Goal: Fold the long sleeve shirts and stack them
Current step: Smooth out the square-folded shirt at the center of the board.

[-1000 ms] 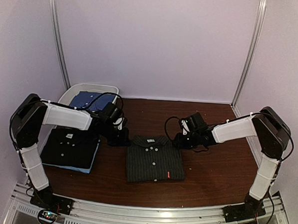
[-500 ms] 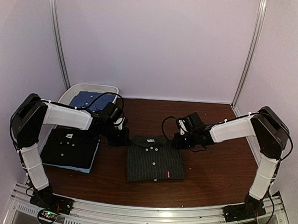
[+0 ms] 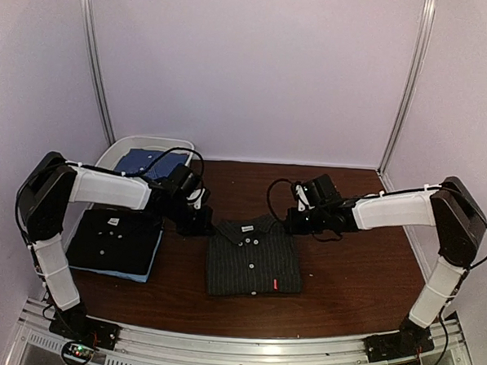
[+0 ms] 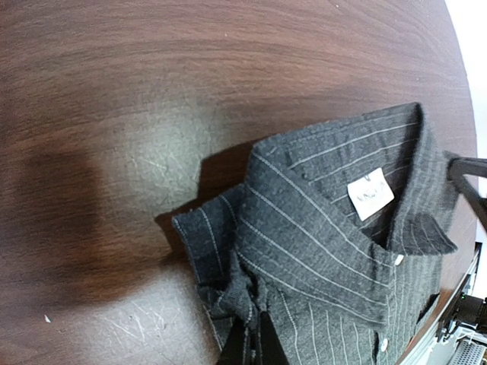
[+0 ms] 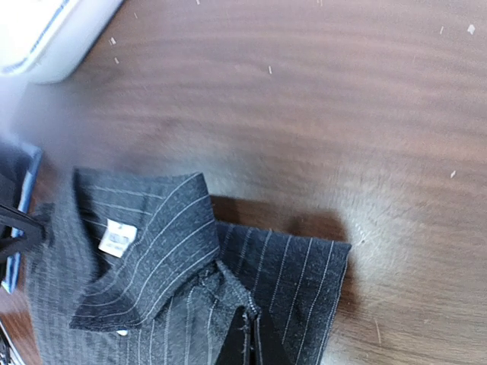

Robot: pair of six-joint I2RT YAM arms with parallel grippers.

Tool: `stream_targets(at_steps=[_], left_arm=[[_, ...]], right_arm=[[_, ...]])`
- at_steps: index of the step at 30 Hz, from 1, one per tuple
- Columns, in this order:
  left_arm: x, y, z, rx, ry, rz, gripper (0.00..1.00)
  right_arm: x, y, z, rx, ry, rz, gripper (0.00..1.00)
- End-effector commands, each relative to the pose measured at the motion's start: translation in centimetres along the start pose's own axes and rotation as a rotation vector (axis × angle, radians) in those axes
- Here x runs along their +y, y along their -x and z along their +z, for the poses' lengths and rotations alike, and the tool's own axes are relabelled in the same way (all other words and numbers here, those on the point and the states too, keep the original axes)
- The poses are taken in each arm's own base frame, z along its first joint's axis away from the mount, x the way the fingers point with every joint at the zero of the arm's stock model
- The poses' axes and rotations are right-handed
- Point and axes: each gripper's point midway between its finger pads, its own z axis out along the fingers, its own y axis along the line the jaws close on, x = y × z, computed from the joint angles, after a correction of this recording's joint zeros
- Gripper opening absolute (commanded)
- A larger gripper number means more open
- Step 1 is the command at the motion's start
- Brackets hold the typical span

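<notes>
Two sets of fingers are pinching shut on a folded charcoal pinstriped shirt [image 3: 252, 261] lying mid-worktop [image 3: 345, 278], collar facing away: the left fingers [image 4: 237, 348] are gripping its left-hand shoulder fold, the right fingers [image 5: 232, 348] its right-hand one. To the left, a folded black shirt [image 3: 114, 239] is resting on a light blue shirt [image 3: 138, 276], beside a white tub [image 3: 114, 153] holding what looks like a blue shirt [image 3: 150, 163].

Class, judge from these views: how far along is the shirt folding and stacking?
Done: black shirt folded atop a light blue shirt; pinstripe shirt folded. In hand: left gripper and right gripper pinch its shoulders, not yet stacked. Left: blue shirt in the tub.
</notes>
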Motion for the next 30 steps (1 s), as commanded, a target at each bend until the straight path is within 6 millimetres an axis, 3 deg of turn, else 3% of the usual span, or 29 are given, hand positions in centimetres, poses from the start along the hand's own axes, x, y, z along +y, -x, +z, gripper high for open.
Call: stream_targets(at_steps=[1, 6, 14, 18, 20, 25, 30], left_arm=[[-1.9, 2.1, -1.4, -0.067, -0.037, 0.053, 0.01], [-1.5, 2.5, -0.3, -0.061, -0.018, 0.059, 0.01], [1.3, 2.0, 2.7, -0.017, 0.078, 0.017, 0.01], [2.5, 1.7, 3.1, -0.013, 0.123, 0.0, 0.07], [2.9, 1.9, 3.0, -0.019, 0.142, 0.003, 0.16], [2.8, 3.0, 2.0, -0.039, 0.176, 0.028, 0.31], [2.2, 4.3, -0.2, -0.083, 0.194, 0.046, 0.41]], right_arm=[[-0.5, 1.8, -2.2, -0.082, -0.051, -0.01, 0.0], [-1.8, 0.9, -1.4, -0.062, -0.084, -0.004, 0.0], [-4.3, -0.7, 1.1, -0.007, -0.097, 0.027, 0.03], [-4.0, -0.5, 1.1, -0.001, -0.08, 0.02, 0.15], [-3.9, -0.3, 0.8, -0.005, -0.075, 0.02, 0.22], [-3.3, -0.3, -0.7, -0.009, -0.049, 0.028, 0.47], [-2.8, -1.7, -1.7, 0.02, -0.015, 0.037, 0.52]])
